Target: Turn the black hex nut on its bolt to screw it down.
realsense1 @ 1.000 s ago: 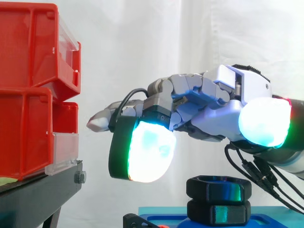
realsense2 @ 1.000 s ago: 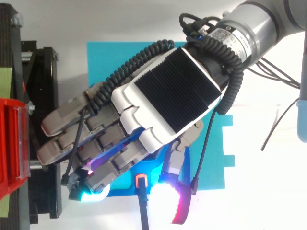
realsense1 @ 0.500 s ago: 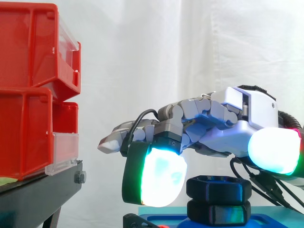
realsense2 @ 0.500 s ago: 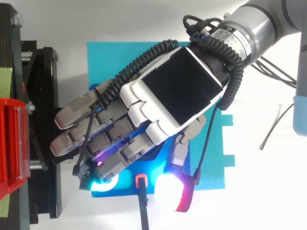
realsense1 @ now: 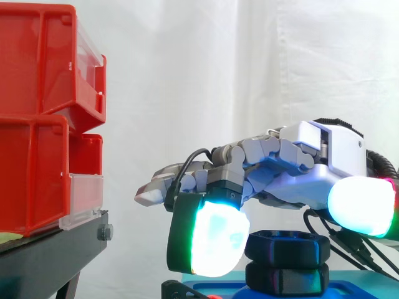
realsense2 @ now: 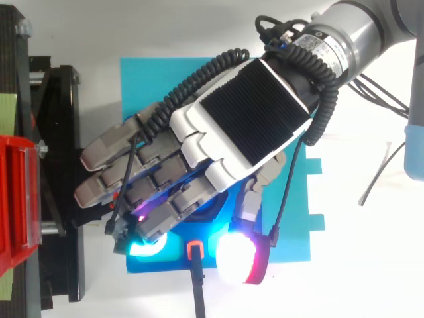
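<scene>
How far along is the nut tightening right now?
Done: the hand is placed just above the black hex nut, fingers relaxed. In hand: nothing is gripped yet. Left: close on the nut and turn it down toward the second black hex piece beneath it on the blue base.

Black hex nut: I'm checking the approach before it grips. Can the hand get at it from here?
Probably yes: the hand hangs open just above the black hex nut, and nothing shows between them.
</scene>
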### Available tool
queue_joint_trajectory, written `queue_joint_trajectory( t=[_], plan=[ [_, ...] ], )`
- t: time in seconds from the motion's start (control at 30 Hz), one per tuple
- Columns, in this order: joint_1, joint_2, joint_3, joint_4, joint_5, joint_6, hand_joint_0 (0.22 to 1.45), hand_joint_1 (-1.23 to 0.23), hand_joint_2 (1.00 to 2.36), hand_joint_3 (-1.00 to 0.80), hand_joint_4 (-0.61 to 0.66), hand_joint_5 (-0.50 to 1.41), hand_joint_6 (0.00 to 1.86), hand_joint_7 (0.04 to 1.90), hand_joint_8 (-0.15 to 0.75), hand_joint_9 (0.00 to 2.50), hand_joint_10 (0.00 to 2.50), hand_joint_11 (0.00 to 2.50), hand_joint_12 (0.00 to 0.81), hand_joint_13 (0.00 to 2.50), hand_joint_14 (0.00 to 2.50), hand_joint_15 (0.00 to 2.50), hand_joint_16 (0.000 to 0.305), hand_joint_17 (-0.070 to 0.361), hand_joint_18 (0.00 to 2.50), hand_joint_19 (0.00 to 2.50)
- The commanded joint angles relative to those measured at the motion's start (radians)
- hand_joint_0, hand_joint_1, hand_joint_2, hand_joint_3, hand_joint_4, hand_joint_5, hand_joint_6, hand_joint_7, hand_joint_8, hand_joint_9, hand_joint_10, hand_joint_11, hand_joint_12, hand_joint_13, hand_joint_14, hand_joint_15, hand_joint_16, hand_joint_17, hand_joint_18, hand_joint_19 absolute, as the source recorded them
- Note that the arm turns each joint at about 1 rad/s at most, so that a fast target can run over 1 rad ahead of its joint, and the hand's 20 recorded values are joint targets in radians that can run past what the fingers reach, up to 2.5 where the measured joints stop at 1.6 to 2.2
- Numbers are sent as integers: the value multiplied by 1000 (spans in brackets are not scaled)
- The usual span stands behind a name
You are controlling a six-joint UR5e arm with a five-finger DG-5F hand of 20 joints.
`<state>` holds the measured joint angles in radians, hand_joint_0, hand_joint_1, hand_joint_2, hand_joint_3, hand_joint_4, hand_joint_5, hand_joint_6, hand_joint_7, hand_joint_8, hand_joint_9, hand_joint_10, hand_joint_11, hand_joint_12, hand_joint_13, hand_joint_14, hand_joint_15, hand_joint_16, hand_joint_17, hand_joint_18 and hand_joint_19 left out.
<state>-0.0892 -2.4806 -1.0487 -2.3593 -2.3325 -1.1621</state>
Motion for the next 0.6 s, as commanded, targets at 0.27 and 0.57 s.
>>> queue_joint_trajectory(
  t=[0.27,0.57],
  plan=[
    [-30,0,-1,46,-51,5,440,-293,1000,-500,127,-178,686,985,202,685,10,352,109,395,6,151,13,29,0,377],
    [-46,0,-1,58,-71,16,441,-295,1000,-500,132,-178,686,978,205,686,10,348,109,393,6,156,13,29,0,378]
  ],
)
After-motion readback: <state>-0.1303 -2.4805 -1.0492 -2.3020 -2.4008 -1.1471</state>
